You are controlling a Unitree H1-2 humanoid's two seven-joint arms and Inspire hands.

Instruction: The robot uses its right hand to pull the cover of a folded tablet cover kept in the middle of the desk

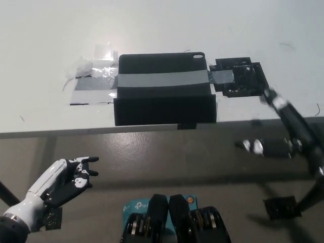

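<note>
A black folded tablet cover point(164, 104) lies in the middle of the white desk point(45, 35), its front edge near the desk's front edge. A grey strip point(162, 80) runs across the cover from left to right. A black square object point(239, 77) rests on the desk just right of the cover, and the strip's right end reaches onto it. My black right hand is open in the air at the right, holding nothing. My right arm point(296, 124) comes in from the lower right. My white left hand point(66, 178) rests open below the desk edge at the lower left, holding nothing.
Crumpled clear tape point(96, 66) and a grey taped patch point(93, 95) sit on the desk just left of the cover. The desk's front edge point(61, 132) runs across the picture, with brown floor point(152, 162) below it.
</note>
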